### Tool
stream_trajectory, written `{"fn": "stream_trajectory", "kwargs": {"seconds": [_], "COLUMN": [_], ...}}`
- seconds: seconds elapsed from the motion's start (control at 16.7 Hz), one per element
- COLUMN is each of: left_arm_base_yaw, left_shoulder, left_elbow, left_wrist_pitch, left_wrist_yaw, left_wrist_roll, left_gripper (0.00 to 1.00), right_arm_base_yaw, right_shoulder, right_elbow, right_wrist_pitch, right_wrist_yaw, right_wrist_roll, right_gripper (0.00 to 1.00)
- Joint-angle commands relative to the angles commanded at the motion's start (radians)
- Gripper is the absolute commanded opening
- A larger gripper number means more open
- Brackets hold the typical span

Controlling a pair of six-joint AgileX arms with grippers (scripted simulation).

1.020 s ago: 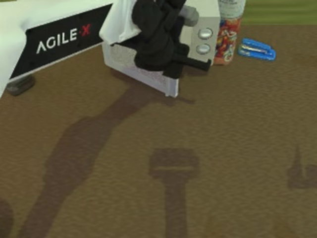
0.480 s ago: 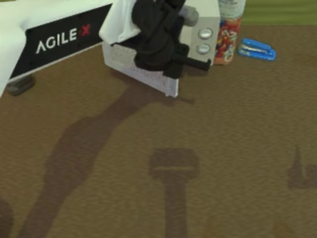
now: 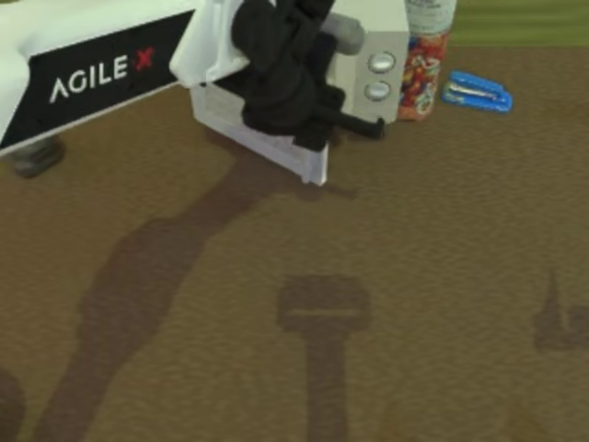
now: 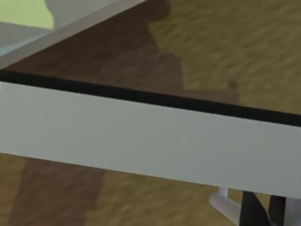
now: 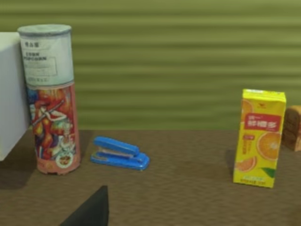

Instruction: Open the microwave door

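A: Where is the microwave (image 3: 368, 37), and how far is its door open?

B: It sits at the far edge of the tabletop (image 3: 414, 276), a little left of centre in the top view. The microwave door (image 3: 276, 147) is hinged at its left side and stands partly swung out, its free edge angled toward the near side, clear of the knob panel.

A: How will that door handle?

B: Expect a stiff, flat, light panel that turns only about its hinge. It looks smooth, so a pinch could slip. Your best hold is the free edge, far from the hinge, where a small pull gives the most swing. Pull along an arc, not straight back, or the whole oven may slide.

A: Where are the fingers relative to it?

B: Your left gripper (image 3: 354, 124) reaches over the door from the left, with its dark fingers (image 3: 368, 126) lying just above the free edge, pointing toward the knob panel. In the left wrist view the door's pale edge (image 4: 150, 136) fills the frame as a broad band, very close.

A: Are they clamped on the door?

B: You cannot tell; the wrist body hides the contact, and the finger spacing does not show.

A: And the right arm?

B: It is parked off to the right, out of the top view.
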Motion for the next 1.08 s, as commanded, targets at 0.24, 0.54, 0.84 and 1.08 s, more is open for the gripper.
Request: {"fn": "stream_trajectory", "kwargs": {"seconds": [0.24,0.54,0.84,1.08], "left_arm_base_yaw": [0.023,0.023,0.023,0.023], "left_shoulder": [-0.049,-0.05,-0.05,-0.05], "left_elbow": [-0.071,-0.073,-0.073,-0.073], "left_wrist_pitch": [0.025,0.026,0.026,0.026], "left_wrist_yaw": [0.04,0.041,0.041,0.041], "left_wrist_roll": [0.075,0.078,0.078,0.078], "left_gripper": [0.0,0.0,0.0,0.0], "right_arm_base_yaw": [0.0,0.0,0.0,0.0], "right_shoulder": [0.0,0.0,0.0,0.0], "right_elbow": [0.0,0.0,0.0,0.0], "right_wrist_pitch": [0.0,0.0,0.0,0.0], "right_wrist_yaw": [0.0,0.0,0.0,0.0], "right_wrist_roll": [0.0,0.0,0.0,0.0], "right_gripper": [1.0,1.0,1.0,1.0]}}
